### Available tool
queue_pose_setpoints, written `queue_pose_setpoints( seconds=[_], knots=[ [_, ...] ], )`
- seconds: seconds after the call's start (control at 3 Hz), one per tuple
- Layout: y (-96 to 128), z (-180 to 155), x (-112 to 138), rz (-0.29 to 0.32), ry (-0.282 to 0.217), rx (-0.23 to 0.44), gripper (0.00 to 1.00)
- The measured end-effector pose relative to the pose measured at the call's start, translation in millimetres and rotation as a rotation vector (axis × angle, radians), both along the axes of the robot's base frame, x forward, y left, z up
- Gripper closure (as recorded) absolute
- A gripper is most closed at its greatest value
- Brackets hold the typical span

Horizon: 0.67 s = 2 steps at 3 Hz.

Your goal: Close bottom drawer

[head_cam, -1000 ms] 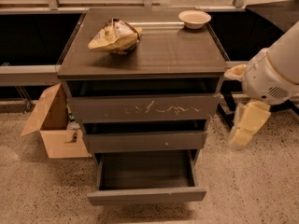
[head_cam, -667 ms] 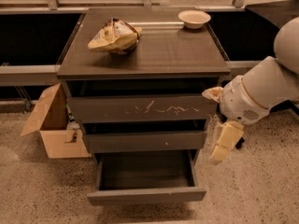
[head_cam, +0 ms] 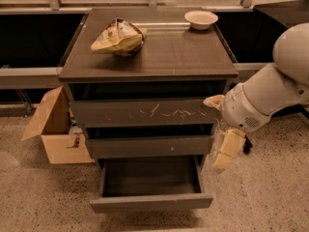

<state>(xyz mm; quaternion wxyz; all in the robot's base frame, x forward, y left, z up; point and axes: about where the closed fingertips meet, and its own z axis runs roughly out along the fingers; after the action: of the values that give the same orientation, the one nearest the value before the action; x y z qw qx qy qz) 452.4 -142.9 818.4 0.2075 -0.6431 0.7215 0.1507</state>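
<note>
The dark cabinet (head_cam: pixel 149 57) has three drawers. The bottom drawer (head_cam: pixel 151 203) is pulled far out toward me, its slim plain front panel low in the view and its inside bare. The middle drawer (head_cam: pixel 149 146) and the white-scratched top drawer (head_cam: pixel 145 112) stand slightly out. My gripper (head_cam: pixel 223 158) hangs pointing down from the white arm (head_cam: pixel 263 98) at the cabinet's right side, level with the middle drawer and above the open bottom drawer's right front corner. It holds nothing that I can see.
A crumpled chip bag (head_cam: pixel 118 36) and a small white bowl (head_cam: pixel 201 18) sit on the cabinet top. An open cardboard box (head_cam: pixel 53 129) stands on the speckled floor to the left. Dark low shelving runs behind.
My arm has swung left toward the cabinet, bringing the gripper from well right of it to right beside its right edge. The drawers have not moved.
</note>
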Motion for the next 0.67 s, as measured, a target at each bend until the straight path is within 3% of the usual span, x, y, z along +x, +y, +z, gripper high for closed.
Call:
queue_pose_setpoints(
  seconds=[0.33, 0.67],
  knots=[
    [16.4, -65.3, -0.5, 0.083, 0.066, 0.022, 0.0],
    [35.6, -160.9, -8.5, 0.184, 0.146, 0.039, 0.0]
  ],
)
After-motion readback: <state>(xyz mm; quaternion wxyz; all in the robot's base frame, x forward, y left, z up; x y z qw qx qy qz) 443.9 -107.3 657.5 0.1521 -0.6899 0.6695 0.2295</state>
